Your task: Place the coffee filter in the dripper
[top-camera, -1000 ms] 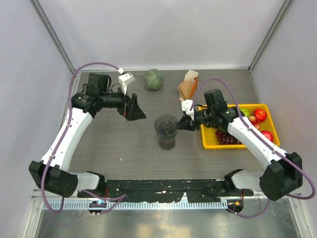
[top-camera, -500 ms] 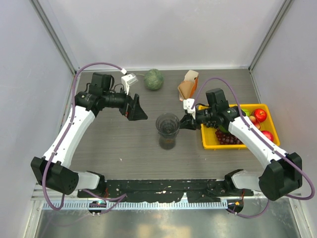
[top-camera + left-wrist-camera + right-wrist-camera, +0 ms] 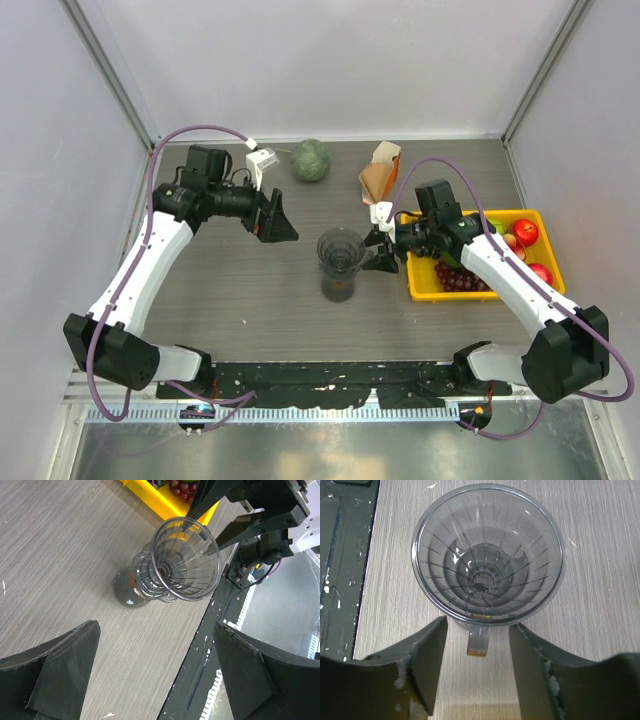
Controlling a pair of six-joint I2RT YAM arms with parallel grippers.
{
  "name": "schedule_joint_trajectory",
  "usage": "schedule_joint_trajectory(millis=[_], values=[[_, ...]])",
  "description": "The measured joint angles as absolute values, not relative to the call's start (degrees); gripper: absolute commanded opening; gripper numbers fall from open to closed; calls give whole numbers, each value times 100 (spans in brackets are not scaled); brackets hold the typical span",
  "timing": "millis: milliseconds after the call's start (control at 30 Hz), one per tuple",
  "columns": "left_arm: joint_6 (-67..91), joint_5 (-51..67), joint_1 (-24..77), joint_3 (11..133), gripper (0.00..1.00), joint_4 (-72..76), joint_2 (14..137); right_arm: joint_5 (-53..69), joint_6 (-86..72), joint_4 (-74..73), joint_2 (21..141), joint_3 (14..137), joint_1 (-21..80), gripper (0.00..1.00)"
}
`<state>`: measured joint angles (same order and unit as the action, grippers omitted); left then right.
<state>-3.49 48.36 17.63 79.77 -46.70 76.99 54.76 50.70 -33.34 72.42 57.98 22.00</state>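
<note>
Dripper (image 3: 340, 248) sits on jug (image 3: 338, 286), left of tray (image 3: 440, 294).

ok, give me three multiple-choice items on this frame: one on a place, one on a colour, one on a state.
1. Where does the smoky see-through plastic cone dripper sit?
A) on the clear glass jug
B) in the back left corner
C) in the front right corner

2. What colour is the shallow plastic tray on the right side?
A) blue
B) yellow
C) white

3. What state is the dripper in?
A) upright, bare inside
B) tipped on its side
C) upside down

Answers:
1 A: the cone stands on the jug mid-table.
2 B: its rim and walls are bright yellow.
3 A: the rim faces up and the ribbed wall shows through in both wrist views.
</note>
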Motion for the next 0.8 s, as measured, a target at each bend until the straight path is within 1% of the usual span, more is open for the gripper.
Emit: schedule_joint_trajectory(millis=[33, 67, 100, 200, 233, 300, 400, 533, 600, 633, 733, 767, 800], values=[[-351, 4827, 1763, 7996, 100, -4696, 7708, 5476, 5081, -3365, 7242, 5802, 2200, 74], [-353, 4807, 1763, 8034, 99, -4724, 7725, 5474, 5096, -3402, 7242, 5811, 2200, 79], [-355, 4799, 1763, 8068, 100, -4742, 7743, 5474, 5105, -3452, 7242, 5833, 2200, 88], [-370, 4770, 1763, 8152, 100, -4792, 7773, 5461, 5144, -3507, 7236, 5889, 2198, 98], [-373, 4757, 1763, 8162, 100, -4797, 7773, 5454, 5135, -3529, 7229, 5911, 2193, 99], [-381, 4742, 1763, 8176, 99, -4818, 7773, 5435, 5100, -3562, 7194, 5948, 2169, 96], [-386, 4663, 1741, 8178, 99, -4825, 7771, 5446, 5048, -3682, 7032, 6025, 2043, 95], [-336, 4639, 1632, 8178, 99, -4744, 7749, 5537, 4963, -4084, 6805, 6469, 1612, 95], [-314, 4602, 1566, 8178, 99, -4661, 7714, 5590, 4751, -4176, 6742, 6827, 1404, 97], [-296, 4582, 1542, 8178, 100, -4609, 7693, 5577, 4606, -4158, 6735, 6945, 1347, 100], [-200, 4458, 1490, 8178, 99, -4438, 7623, 5275, 3804, -3811, 6781, 7299, 1262, 90], [-172, 4403, 1479, 8176, 99, -4348, 7596, 5035, 3415, -3573, 6838, 7400, 1262, 83], [-154, 4359, 1463, 8176, 100, -4287, 7583, 4827, 3173, -3376, 6888, 7452, 1262, 80]])
